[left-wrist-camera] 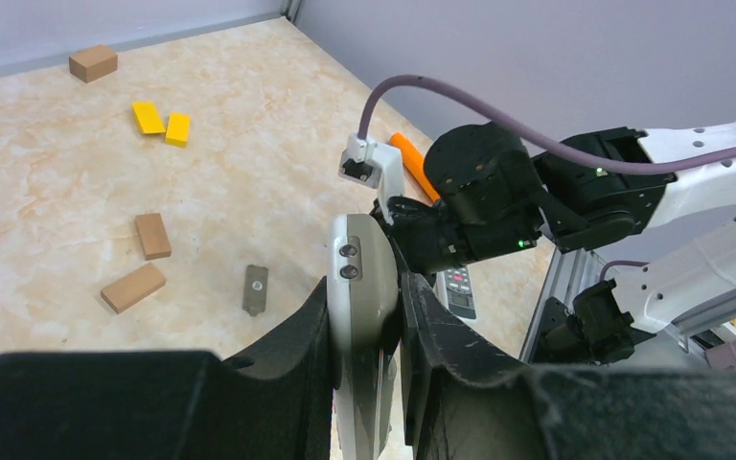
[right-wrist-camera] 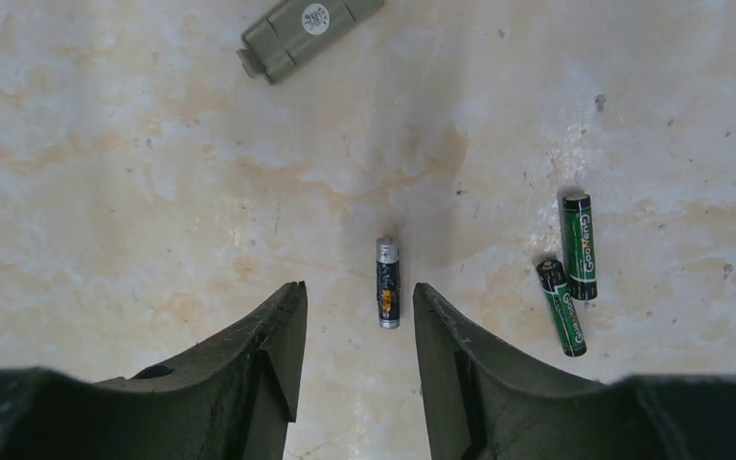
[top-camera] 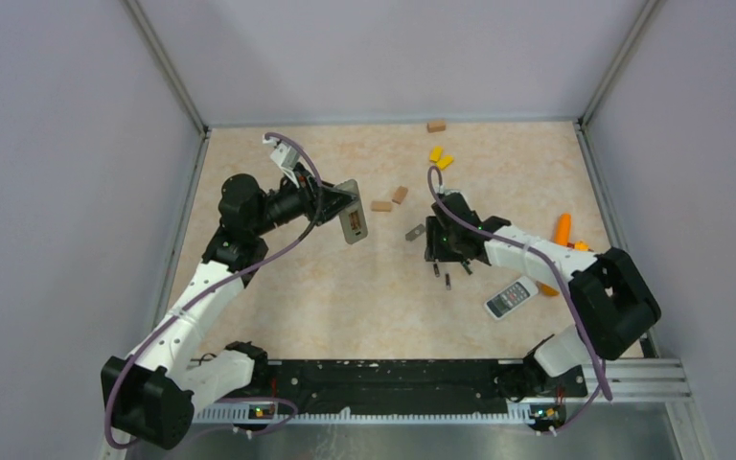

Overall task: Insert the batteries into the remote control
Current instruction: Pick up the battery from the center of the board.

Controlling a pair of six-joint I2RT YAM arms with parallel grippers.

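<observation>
Left claw (left-wrist-camera: 369, 321) clamped on remote (left-wrist-camera: 359, 254), held upright. Right claw (right-wrist-camera: 356, 292) jaws apart, straddling one battery (right-wrist-camera: 388, 283) lying on bench (right-wrist-camera: 153, 192), untouched. Two more batteries (right-wrist-camera: 580, 247) lie near, to its right. Judged: battery light, rigid, smooth, apt to roll; grip across mid-barrel, clear of metal ends

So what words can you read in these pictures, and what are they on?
"Goo...": white letters on the rightmost green battery; the rest is blurred.
Tilted green battery: similar letters, too blurred.
Middle battery: label worn, unreadable.
Grey cover: round sticker, print too small.
White remote: button marks too small.
</observation>
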